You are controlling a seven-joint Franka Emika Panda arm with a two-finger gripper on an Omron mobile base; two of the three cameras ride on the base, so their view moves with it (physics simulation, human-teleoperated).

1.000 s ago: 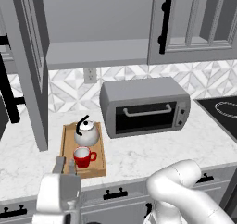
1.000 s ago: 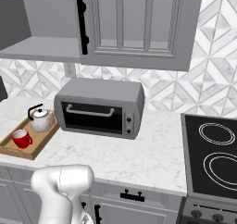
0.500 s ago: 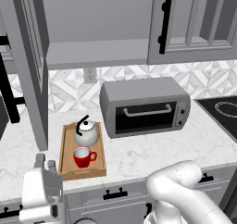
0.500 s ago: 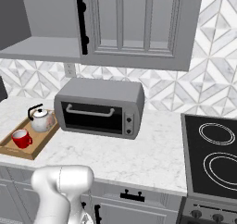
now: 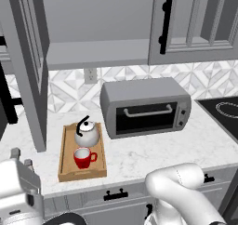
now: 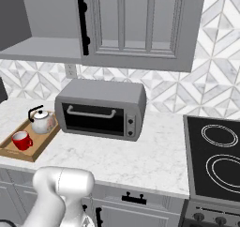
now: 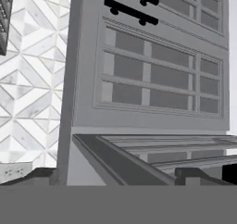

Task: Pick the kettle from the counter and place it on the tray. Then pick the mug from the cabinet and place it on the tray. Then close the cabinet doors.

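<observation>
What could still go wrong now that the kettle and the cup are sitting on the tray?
The left cabinet door stands open, edge-on beside the tray. The claw sits low by it, so a swing might miss its handle. The kettle and mug stand close; a wide arm sweep could knock them.

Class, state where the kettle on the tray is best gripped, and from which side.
Grip the kettle by its black arched handle, coming down from above: the handle stands clear over the round body, while the mug crowds its front.

Open counter (image 5: 139,156) right of the tray (image 5: 65,154); toaster oven (image 5: 146,108) blocks behind, open cabinet door (image 5: 28,66) crowds far left.
</observation>
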